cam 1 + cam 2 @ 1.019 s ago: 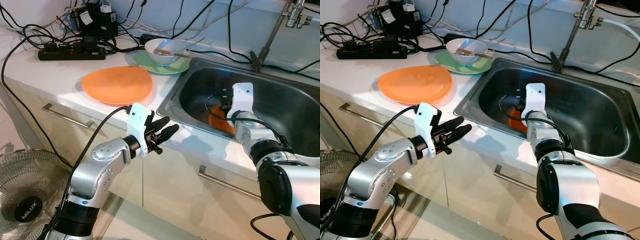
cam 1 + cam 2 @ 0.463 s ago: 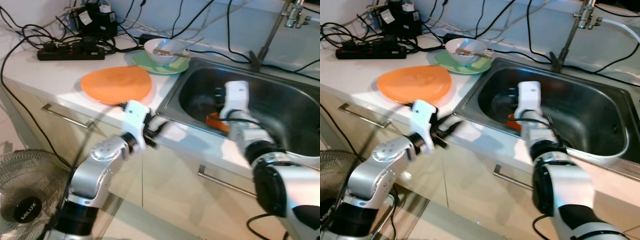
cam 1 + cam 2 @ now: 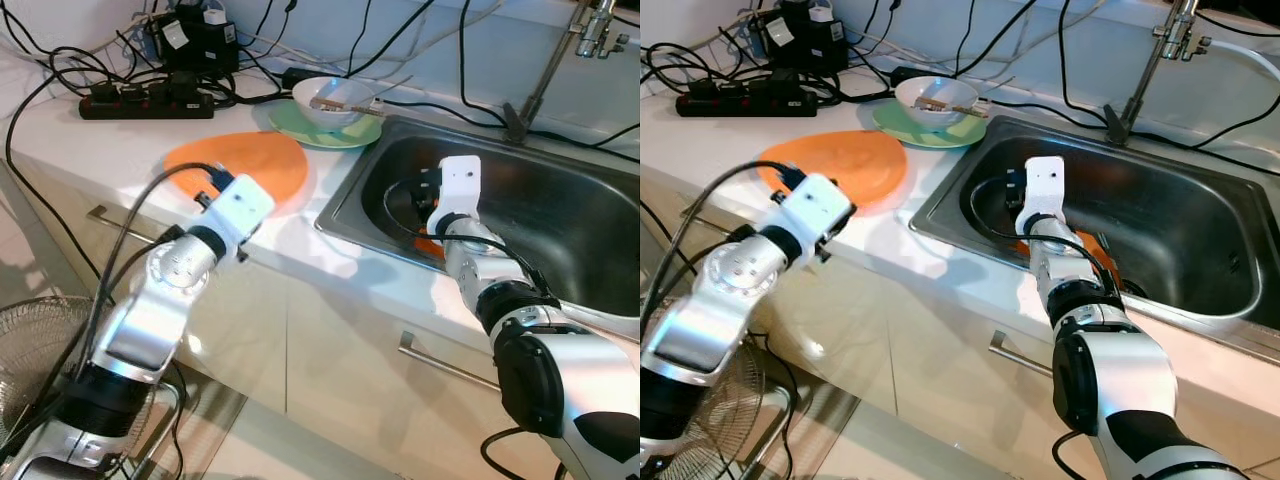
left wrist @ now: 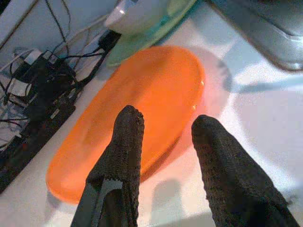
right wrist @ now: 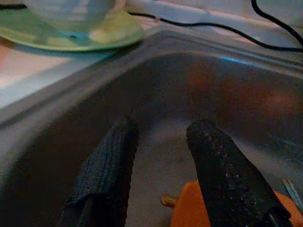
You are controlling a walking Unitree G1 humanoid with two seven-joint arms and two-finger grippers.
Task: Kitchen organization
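Over the white surface (image 3: 70,140), the left gripper (image 4: 163,137) is hovering with fingers apart, pointing at the flat, glossy orange plate (image 3: 245,165) lying beside the sink (image 3: 560,200). Down inside that sink, the right gripper (image 5: 163,142) is reaching with fingers parted just above an orange item (image 5: 222,208) on the bottom.

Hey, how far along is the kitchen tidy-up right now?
Early stage. Nothing is gripped: the left gripper is open above the orange plate on the counter, and the right gripper is open inside the sink, near an orange item. The white bowl sits on the green plate, untouched.
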